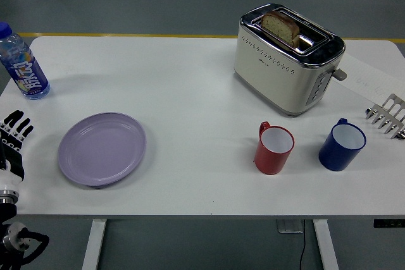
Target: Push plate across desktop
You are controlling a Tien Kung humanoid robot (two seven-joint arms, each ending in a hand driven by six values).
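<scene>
Left hand (14, 140) cropped at edge, metal rack (387, 116) too (right side)

The plate (102, 148) lies near the table's (190, 93) left near edge, with the left hand (14, 140) just left of it and the bottle (23, 62) far-left behind. The toaster (288, 60), holding bread (281, 28), stands far right; two mugs (274, 148) (342, 145) sit side by side before it, a rack (388, 116) at the right edge.

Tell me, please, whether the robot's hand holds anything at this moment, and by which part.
Nothing is held. The left hand is at the table's left edge, fingers extended, apart from the purple plate. The right hand is not in view.
</scene>
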